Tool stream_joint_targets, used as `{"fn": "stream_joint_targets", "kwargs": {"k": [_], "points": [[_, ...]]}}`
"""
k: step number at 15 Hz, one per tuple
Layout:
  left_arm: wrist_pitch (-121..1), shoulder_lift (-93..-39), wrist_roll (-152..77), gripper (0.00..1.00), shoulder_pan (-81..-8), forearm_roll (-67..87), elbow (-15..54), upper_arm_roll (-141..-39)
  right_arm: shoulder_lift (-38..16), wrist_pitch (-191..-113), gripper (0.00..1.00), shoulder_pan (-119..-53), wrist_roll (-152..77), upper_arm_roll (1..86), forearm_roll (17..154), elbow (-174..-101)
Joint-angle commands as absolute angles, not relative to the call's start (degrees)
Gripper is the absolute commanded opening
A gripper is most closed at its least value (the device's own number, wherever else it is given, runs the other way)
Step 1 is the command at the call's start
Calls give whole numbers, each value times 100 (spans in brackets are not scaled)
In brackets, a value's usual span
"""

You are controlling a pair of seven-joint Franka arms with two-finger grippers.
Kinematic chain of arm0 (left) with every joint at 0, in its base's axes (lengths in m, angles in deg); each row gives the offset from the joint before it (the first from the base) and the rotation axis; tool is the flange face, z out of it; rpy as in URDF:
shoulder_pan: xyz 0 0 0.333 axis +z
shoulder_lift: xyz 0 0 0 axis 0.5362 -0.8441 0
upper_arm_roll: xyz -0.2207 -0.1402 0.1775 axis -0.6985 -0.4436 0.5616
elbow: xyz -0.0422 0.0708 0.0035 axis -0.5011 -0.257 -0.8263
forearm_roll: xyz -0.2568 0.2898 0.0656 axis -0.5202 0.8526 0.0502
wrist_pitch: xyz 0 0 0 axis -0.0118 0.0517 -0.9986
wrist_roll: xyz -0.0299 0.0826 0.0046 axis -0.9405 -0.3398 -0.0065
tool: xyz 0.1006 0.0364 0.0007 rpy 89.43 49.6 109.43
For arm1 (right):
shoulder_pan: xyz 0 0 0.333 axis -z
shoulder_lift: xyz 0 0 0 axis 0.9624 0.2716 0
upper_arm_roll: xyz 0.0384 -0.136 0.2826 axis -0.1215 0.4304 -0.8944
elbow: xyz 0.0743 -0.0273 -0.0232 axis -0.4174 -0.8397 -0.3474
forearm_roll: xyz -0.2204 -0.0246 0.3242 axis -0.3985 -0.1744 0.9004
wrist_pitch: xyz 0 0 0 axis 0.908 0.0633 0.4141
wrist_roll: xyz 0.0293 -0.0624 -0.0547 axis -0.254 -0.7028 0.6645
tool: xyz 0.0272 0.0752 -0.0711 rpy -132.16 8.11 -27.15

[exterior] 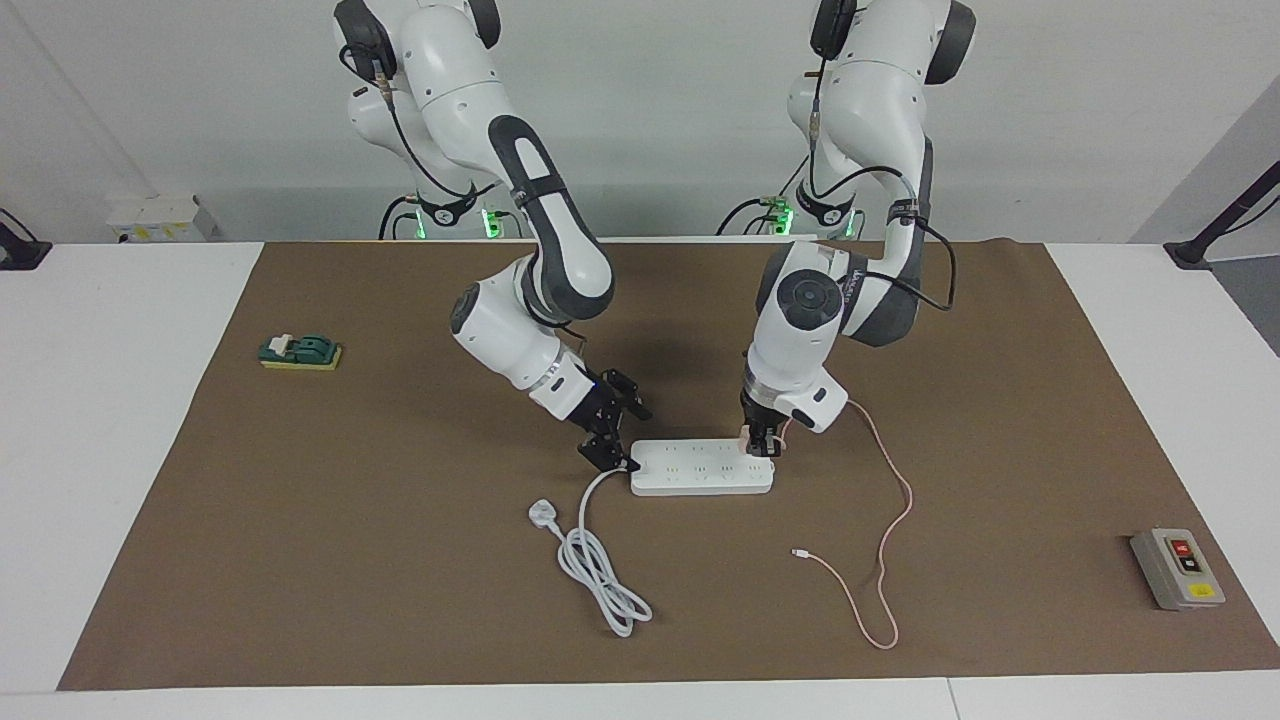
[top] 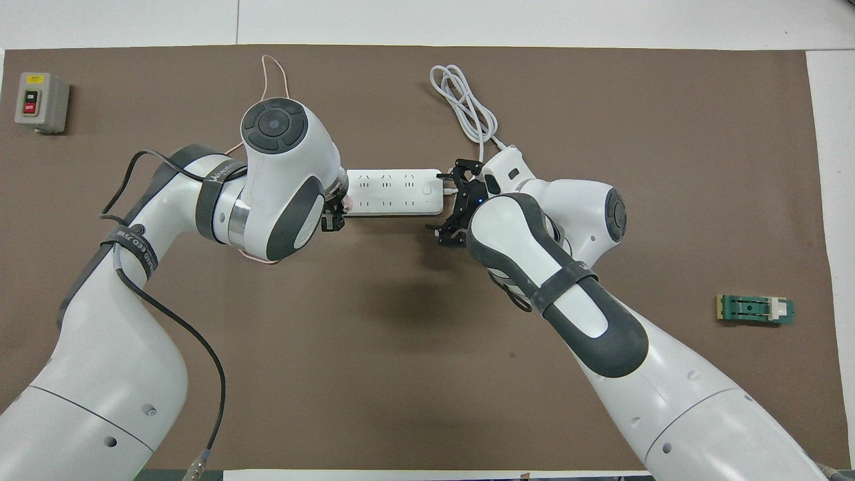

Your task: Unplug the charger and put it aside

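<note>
Overhead view: left tool (exterior: 762, 447) clamped on mostly hidden charger (exterior: 745, 436); right tool (exterior: 606, 455) open.

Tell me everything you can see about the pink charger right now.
The charger is a small pale pink block, plugged into the power strip at the end toward the left arm. It is mostly hidden by the left gripper, which is shut on it from above. Its prongs are out of sight. A long thin pink cable runs from it across the brown mat, loops back and ends in a white tip lying loose, farther from the robots than the strip.
</note>
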State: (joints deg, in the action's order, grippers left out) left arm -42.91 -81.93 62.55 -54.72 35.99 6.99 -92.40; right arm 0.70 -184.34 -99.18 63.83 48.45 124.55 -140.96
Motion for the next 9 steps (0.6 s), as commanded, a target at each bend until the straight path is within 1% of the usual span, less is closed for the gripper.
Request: {"fn": "stream_joint_targets", "kwargs": {"k": [1, 2, 4, 9], "points": [[-4331, -8124, 6323, 0, -5580, 3654, 885, -9187, 296, -18376, 100, -9902, 6335, 4815, 12488, -13759], [-4331, -8124, 6323, 0, -5580, 3654, 876, -9187, 445, -18342, 100, -9876, 6335, 4815, 12444, -13575], [-4339, -8124, 6323, 0, -5571, 3646, 876, -9178, 542, -18341, 100, -9893, 6247, 4815, 12417, -13407], [-4322, -8124, 6349, 0, -5501, 3645, 850, -9170, 569, -17955, 100, -9806, 6168, 4815, 12259, -13398]]}}
